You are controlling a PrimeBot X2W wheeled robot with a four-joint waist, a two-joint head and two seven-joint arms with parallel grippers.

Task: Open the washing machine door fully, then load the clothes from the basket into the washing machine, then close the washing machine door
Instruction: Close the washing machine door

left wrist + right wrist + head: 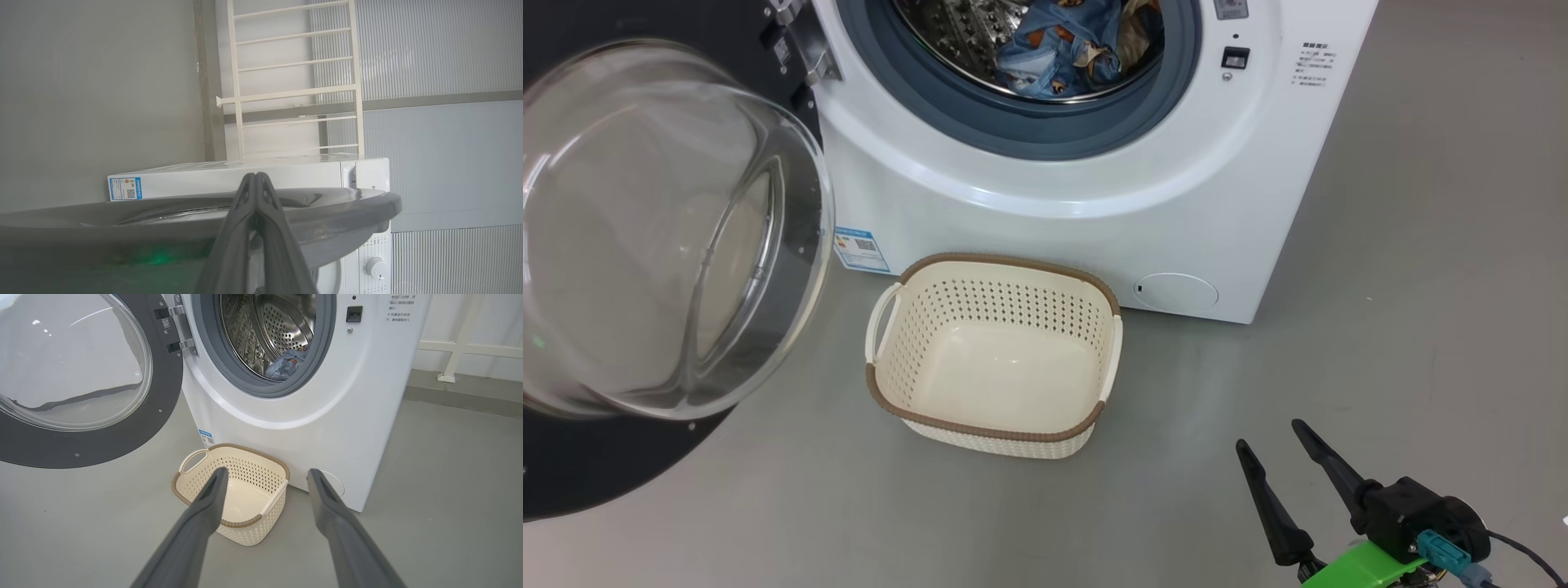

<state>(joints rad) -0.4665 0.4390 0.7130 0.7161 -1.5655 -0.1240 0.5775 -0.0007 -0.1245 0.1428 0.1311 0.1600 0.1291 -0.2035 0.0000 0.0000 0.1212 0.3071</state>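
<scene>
Cream perforated basket (992,425) with brown rim; blue bear-print clothes (1058,49); white washing machine (1094,237).

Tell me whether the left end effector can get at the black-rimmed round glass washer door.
Probably yes: the shut left end effector sits right by the black-rimmed glass door, nothing between them.

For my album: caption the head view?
Clothes sit in the washing machine, basket empty, door wide open, right gripper open.
</scene>
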